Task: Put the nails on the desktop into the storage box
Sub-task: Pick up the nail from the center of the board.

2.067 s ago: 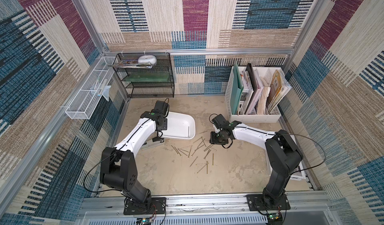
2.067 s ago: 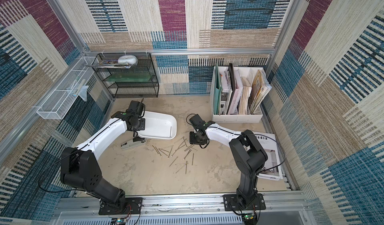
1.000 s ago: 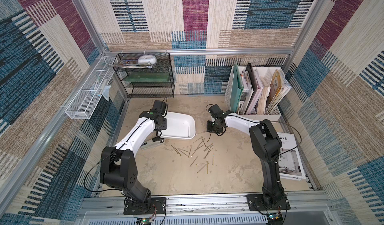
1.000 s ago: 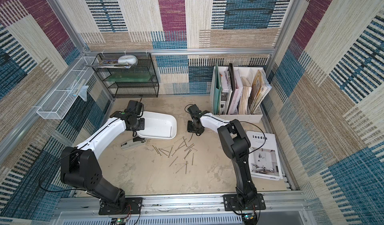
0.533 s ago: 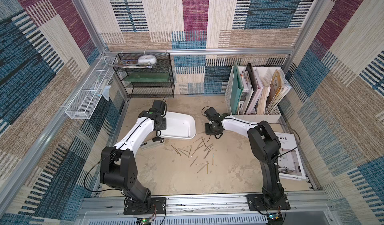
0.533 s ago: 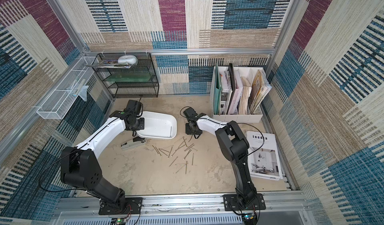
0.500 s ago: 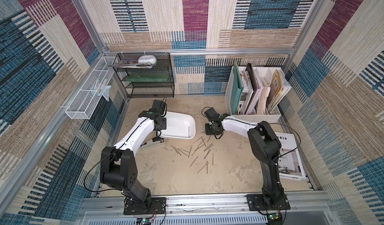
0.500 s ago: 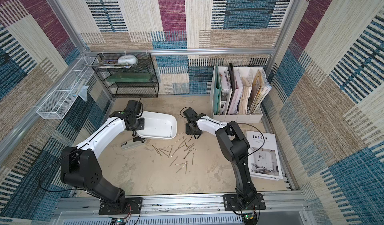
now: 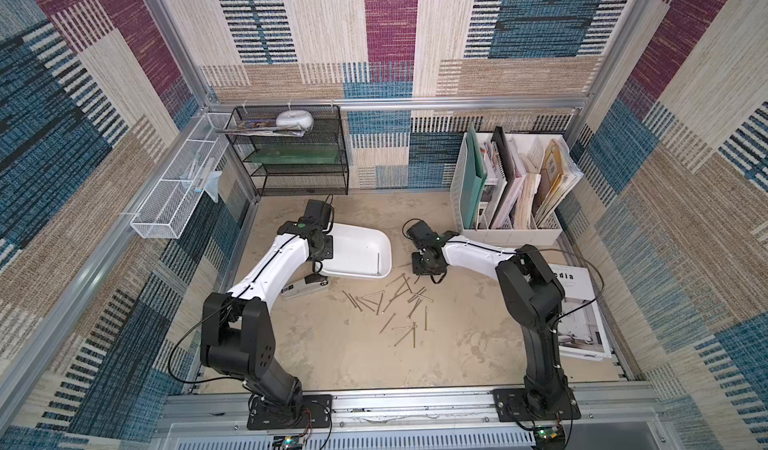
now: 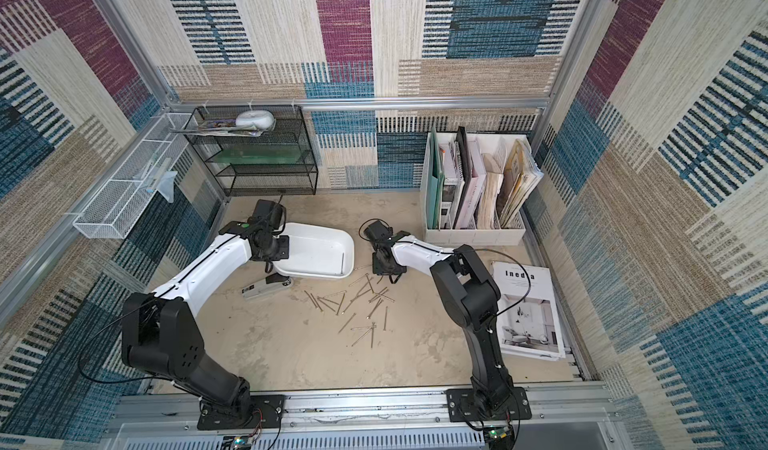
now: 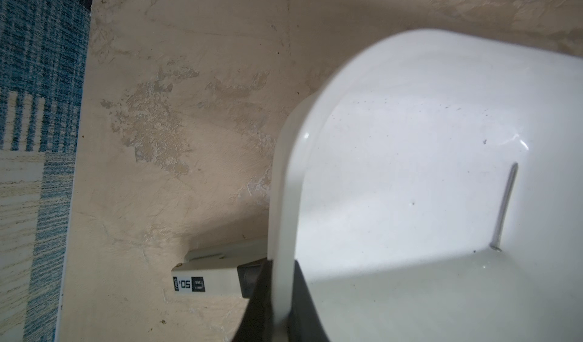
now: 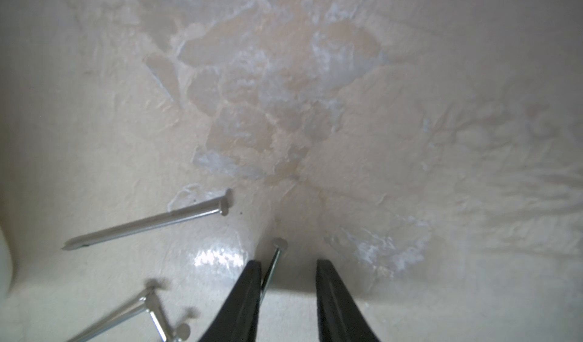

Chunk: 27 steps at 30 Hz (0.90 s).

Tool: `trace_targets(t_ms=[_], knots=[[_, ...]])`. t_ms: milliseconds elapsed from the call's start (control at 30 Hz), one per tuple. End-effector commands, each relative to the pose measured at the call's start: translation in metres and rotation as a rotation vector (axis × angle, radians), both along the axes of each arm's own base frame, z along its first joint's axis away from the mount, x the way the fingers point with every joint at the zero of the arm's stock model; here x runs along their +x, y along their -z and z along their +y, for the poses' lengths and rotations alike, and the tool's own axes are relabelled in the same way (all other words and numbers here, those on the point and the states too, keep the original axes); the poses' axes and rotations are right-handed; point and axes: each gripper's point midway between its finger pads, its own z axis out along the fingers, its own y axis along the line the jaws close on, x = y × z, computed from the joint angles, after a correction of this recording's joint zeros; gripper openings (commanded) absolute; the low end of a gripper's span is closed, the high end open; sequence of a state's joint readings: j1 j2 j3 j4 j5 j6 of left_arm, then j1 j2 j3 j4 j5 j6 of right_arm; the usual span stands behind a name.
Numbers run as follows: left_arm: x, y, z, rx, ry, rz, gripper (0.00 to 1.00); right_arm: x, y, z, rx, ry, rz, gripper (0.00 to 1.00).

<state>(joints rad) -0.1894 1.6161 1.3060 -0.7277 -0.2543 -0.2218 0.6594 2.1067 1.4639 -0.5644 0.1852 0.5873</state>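
The white storage box (image 9: 357, 252) (image 10: 320, 248) sits at the back left of the beige desktop (image 9: 332, 356). My left gripper (image 11: 280, 296) is shut on the box's rim (image 11: 277, 198). One nail (image 11: 504, 208) lies inside against the far wall. Several nails (image 9: 390, 302) (image 10: 357, 298) lie scattered in front of the box. My right gripper (image 12: 288, 274) hangs low over the desktop just right of the box, in both top views (image 9: 424, 267) (image 10: 384, 267). It is open, and a single nail (image 12: 275, 258) lies between its fingers, against one finger (image 12: 249, 293).
A grey stapler (image 9: 303, 288) lies in front of the box's left end. A white file holder (image 9: 507, 194) with folders stands at the back right, and a magazine (image 9: 577, 311) lies along the right edge. A black mesh rack (image 9: 299, 157) is at the back left.
My right gripper has moved left toward the box and come down close to the desktop, with its jaws narrowing around a nail. The left arm and the box have stayed still.
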Motion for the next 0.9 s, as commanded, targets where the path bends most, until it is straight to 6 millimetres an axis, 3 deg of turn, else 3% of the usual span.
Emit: trace_targets(t_ms=[0,167,333,500,600,700,867], knots=[[0.001,-0.001,-0.002,-0.012,0.003,0.0,0.0,-0.064,0.038,-0.013,-0.053,-0.026,0.303,0.29],[0.001,-0.001,-0.002,-0.016,0.006,0.0,0.0,-0.07,0.047,-0.01,-0.059,-0.065,0.357,0.19],[0.001,-0.001,-0.002,-0.017,0.005,0.001,0.0,-0.074,0.053,-0.008,-0.055,-0.089,0.386,0.02],[0.001,-0.001,-0.002,-0.02,0.004,0.0,0.0,-0.061,0.042,-0.006,-0.062,-0.098,0.333,0.0],[0.002,-0.001,-0.002,-0.021,0.004,0.001,0.0,-0.038,0.012,-0.002,-0.047,-0.102,0.24,0.0],[0.002,-0.001,-0.002,-0.021,0.003,0.001,0.0,-0.012,-0.037,0.015,0.036,-0.124,0.131,0.0],[0.001,-0.002,-0.002,-0.023,0.006,-0.002,0.0,0.015,-0.131,0.074,0.291,-0.232,-0.016,0.0]])
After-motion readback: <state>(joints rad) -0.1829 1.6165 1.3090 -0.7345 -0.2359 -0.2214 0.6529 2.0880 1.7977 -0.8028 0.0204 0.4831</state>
